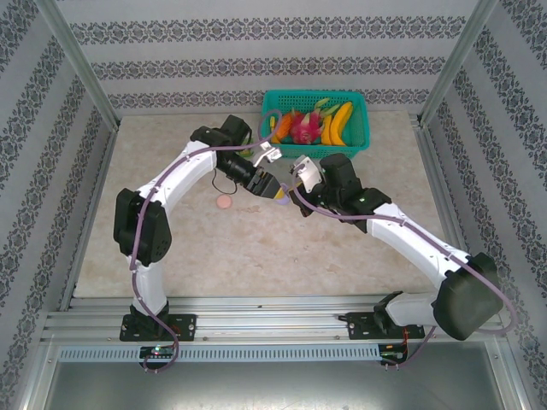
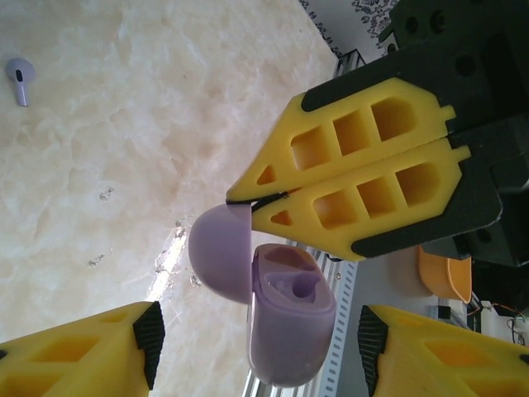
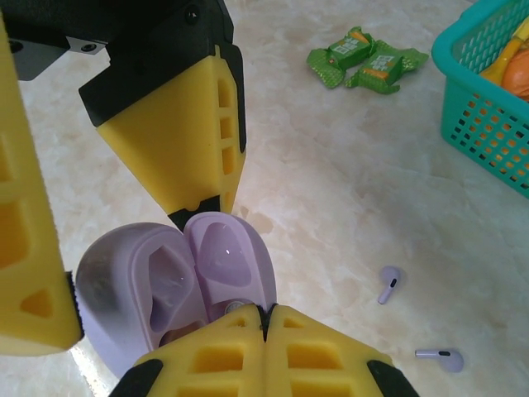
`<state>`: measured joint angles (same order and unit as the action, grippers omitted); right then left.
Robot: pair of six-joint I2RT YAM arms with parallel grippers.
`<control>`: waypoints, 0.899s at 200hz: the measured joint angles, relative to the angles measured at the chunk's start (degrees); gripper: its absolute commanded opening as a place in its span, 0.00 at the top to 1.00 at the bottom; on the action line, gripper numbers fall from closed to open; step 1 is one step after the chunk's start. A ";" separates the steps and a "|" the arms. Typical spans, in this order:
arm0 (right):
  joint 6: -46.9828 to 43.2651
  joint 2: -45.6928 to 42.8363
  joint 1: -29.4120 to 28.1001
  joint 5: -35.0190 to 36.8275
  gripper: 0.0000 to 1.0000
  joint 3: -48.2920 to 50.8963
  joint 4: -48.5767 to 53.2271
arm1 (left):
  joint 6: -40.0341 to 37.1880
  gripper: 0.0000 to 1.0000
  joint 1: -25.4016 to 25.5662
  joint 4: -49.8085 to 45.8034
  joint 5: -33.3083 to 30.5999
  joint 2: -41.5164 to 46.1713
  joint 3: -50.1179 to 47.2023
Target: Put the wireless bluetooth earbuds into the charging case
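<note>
The lilac charging case [image 2: 291, 327] hangs open, its lid [image 2: 218, 255] swung to one side. My right gripper [image 3: 264, 313] is shut, its tips pinching the rim of the lid [image 3: 225, 252]. My left gripper [image 2: 256, 343] straddles the case body with its jaws apart, a gap showing on each side. In the top view both grippers meet mid-table, left [image 1: 275, 187] and right [image 1: 293, 193]. Both sockets of the case [image 3: 132, 294] are bare. Two lilac earbuds [image 3: 388, 284] [image 3: 440, 358] lie on the table, and one earbud [image 2: 20, 80] lies far off in the left wrist view.
A teal basket [image 1: 314, 94] of toy fruit stands at the back of the table, and its wall [image 3: 488, 124] is close on the right. Green wrapped sweets [image 3: 368, 59] lie near it. A small pink round case [image 1: 226, 202] sits left of the grippers.
</note>
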<state>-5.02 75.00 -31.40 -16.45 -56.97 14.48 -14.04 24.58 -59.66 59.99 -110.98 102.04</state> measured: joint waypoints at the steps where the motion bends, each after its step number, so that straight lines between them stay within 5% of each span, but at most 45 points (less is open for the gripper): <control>1: 0.00 0.04 0.00 0.00 1.00 -0.02 0.00 | 0.00 0.37 0.04 0.00 0.02 -0.04 -0.02; 104: -0.96 1.11 -0.37 1.03 1.00 -0.42 0.13 | -0.57 0.57 0.98 0.04 1.20 -1.95 -0.07; 180: -1.05 1.46 -0.37 1.77 1.00 -0.42 0.13 | -1.16 0.62 0.98 -0.02 1.53 -1.97 -0.20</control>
<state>-6.07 76.47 -31.77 -14.68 -57.39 14.61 -15.20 25.56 -59.68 61.52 -112.95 101.84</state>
